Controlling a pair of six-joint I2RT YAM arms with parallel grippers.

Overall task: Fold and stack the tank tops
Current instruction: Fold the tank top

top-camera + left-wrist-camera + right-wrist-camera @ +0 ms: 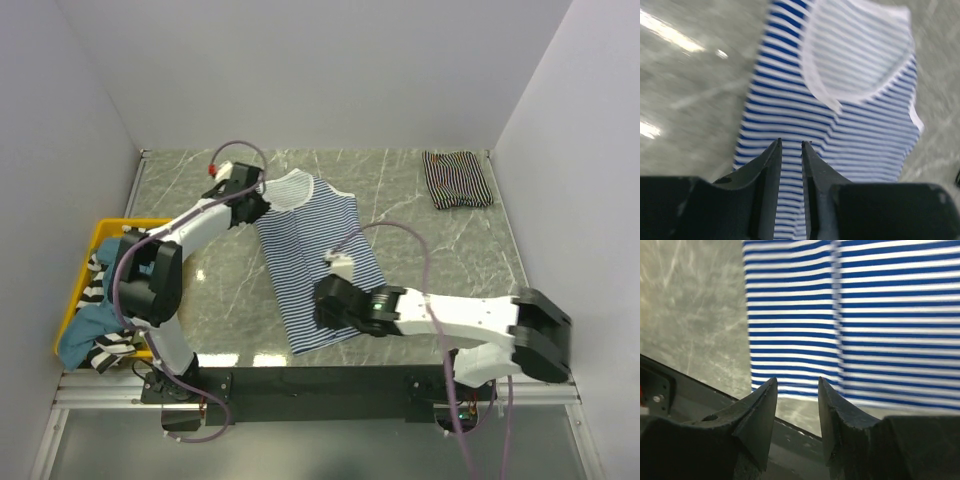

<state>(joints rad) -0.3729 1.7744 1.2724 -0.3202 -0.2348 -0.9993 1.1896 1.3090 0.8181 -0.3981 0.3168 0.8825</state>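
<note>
Now left end effector [790, 144], right end effector [797, 382] released, empty; grasp blue-striped tank top [312, 262] edges evenly, fold flat.

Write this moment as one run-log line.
blue top spread flat | left fingers open near collar | right fingers open at hem | folded top far right | bin holds clothes

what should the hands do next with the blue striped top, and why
Probably lower both and pinch the fabric edge beneath each, to start a fold. The blue-and-white tank top lies spread flat and unfolded. The left hand hangs open over its shoulder end and the right hand open at its hem, neither holding fabric.
</note>
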